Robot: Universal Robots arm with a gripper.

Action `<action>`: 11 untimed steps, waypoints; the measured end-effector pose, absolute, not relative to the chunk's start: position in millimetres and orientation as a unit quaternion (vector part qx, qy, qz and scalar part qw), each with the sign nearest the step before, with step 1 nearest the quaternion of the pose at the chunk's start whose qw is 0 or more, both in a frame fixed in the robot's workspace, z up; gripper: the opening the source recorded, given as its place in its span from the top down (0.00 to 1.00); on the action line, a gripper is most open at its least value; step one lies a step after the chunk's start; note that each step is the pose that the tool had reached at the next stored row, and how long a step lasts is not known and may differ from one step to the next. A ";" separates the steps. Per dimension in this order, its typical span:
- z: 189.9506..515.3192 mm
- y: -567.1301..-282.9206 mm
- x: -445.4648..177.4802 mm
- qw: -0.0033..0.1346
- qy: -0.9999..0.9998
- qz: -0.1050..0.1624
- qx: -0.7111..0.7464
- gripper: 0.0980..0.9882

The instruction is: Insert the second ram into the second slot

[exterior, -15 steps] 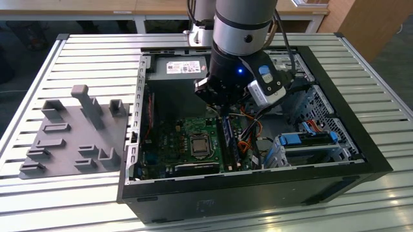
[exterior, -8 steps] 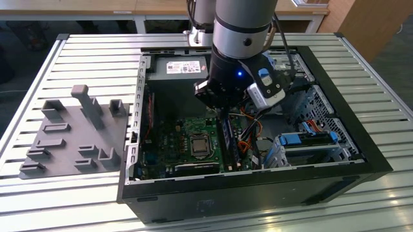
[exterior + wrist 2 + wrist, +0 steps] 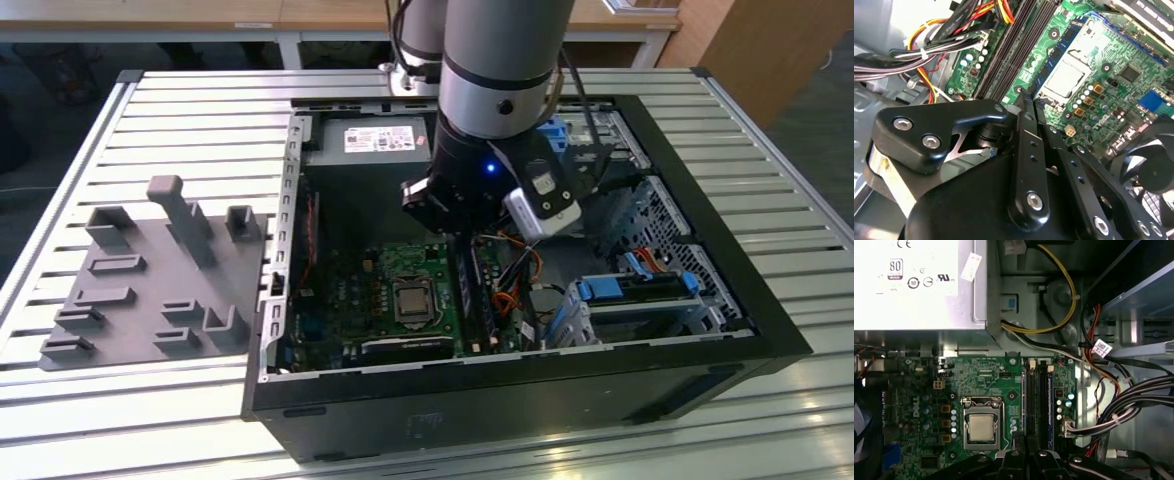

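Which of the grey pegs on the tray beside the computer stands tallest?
The slim post near the upper edge of the grey tray in the exterior view: it rises well above the other pegs, which are short stubs.

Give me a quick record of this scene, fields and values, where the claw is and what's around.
setting: open computer case on a slatted table
claw: low inside the case, at the memory slots; contact unclear
beside slots: processor in its socket
outside case: grey tray on the table, at the exterior view's left
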State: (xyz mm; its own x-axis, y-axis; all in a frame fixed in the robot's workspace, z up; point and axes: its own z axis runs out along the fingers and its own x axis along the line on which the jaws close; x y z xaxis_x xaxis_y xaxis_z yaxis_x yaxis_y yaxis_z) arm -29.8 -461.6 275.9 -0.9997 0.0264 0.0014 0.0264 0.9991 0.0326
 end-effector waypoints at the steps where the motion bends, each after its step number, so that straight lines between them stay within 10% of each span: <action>1: 274.1 -462.1 -29.8 0.001 -1.000 -0.016 -0.013 0.96; 11: 260.1 -462.9 -27.0 0.005 -1.000 -0.016 -0.006 0.96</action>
State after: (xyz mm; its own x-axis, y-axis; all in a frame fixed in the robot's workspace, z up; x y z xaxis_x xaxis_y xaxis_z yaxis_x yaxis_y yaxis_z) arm -27.0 -462.9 260.1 -0.9999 0.0128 0.0096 0.0131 0.9994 0.0325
